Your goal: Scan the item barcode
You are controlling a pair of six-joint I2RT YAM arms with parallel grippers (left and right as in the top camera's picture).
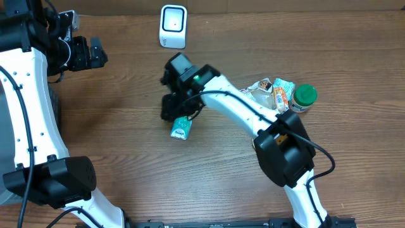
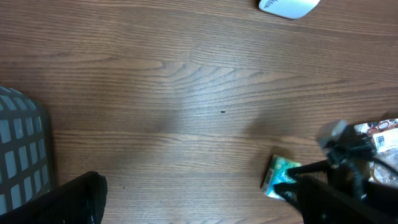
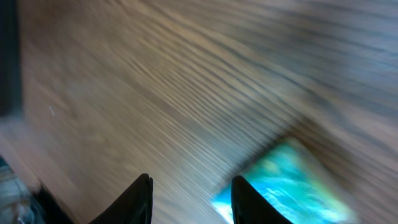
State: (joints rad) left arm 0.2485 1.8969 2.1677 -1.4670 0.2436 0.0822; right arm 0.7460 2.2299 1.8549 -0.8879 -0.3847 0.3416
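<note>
The item, a small teal packet (image 1: pixel 180 128), lies flat on the wooden table near the middle. My right gripper (image 1: pixel 175 109) hangs just above its far end. In the right wrist view the gripper (image 3: pixel 193 182) is open with mostly bare wood between its fingers, and the blurred teal packet (image 3: pixel 287 182) lies under the right finger, its edge reaching in between the fingers and the rest out to the right. The white barcode scanner (image 1: pixel 173 26) stands at the table's far edge. My left gripper (image 1: pixel 88 54) is open and empty at the far left. The left wrist view shows the packet (image 2: pixel 280 176) under the dark right gripper.
A pile of other items lies at the right: crinkled snack packets (image 1: pixel 271 92) and a jar with a green lid (image 1: pixel 304 98). A grey slotted basket (image 2: pixel 18 152) sits off the table's left side. The scanner's base (image 2: pixel 287 6) shows at the top of the left wrist view.
</note>
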